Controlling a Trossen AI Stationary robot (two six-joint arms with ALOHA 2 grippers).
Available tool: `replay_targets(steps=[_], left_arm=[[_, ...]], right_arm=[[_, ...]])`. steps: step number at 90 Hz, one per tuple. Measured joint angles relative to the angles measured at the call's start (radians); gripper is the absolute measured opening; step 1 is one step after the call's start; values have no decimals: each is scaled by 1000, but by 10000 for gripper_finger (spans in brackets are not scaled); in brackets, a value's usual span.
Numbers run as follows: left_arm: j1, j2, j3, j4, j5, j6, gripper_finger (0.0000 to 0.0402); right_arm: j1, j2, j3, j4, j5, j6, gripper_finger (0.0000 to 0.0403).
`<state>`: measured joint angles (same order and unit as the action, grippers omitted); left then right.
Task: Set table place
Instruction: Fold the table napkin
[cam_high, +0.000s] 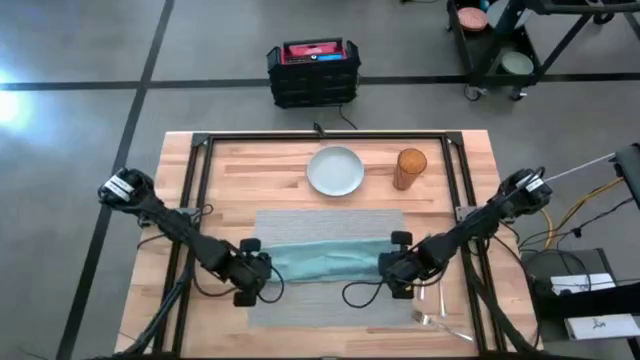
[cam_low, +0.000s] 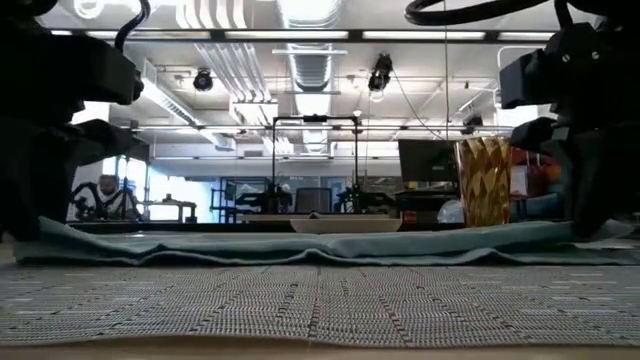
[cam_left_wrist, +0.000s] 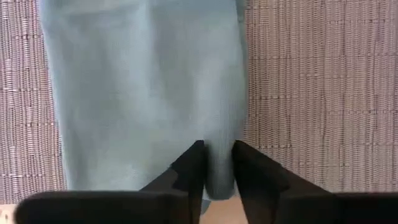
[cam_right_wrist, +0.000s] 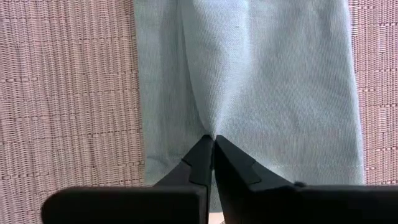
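A teal napkin (cam_high: 325, 260) lies lengthwise across the grey woven placemat (cam_high: 330, 225) in the middle of the table (cam_high: 230, 160). In the low view it rests on the mat as a low folded strip (cam_low: 320, 245). My left gripper (cam_high: 258, 270) is shut on its left end. My right gripper (cam_high: 392, 268) is shut on its right end. A pale round plate (cam_high: 335, 170) and an amber ribbed cup (cam_high: 411, 168) stand beyond the mat's far edge. My left gripper (cam_left_wrist: 217, 165) pinches a narrow ridge of cloth (cam_left_wrist: 219, 155) at the napkin's left end, close to one long edge, between its two fingers. The fingers come from above, slanting in from the table's left. The cloth ahead of them lies flat on the mat. My right gripper (cam_right_wrist: 213, 149) pinches the napkin's right end (cam_right_wrist: 213, 127) between its two fingers, about midway across the strip. Creases fan out from the pinch. The fingers come from above, slanting in from the table's right. The rest of the napkin lies on the mat.
Clear cutlery (cam_high: 440, 315) lies on the wood near the front right, beside the mat. A black frame rail (cam_high: 320, 140) runs along the table's far side and down both sides. On the floor behind the table stands a black crate (cam_high: 313, 72).
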<state>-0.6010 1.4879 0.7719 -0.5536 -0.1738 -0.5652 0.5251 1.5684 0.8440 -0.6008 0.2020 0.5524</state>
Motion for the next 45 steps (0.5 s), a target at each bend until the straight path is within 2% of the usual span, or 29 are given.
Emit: replay_targets(steps=[16, 45], left_arm=[[0, 0, 0, -15, 0, 0, 6], [0, 0, 0, -58, -2, -19, 2]], right_arm=[[0, -20, 7, -22, -22, 36, 0], [1, -79, 72, -88, -55, 108, 0]])
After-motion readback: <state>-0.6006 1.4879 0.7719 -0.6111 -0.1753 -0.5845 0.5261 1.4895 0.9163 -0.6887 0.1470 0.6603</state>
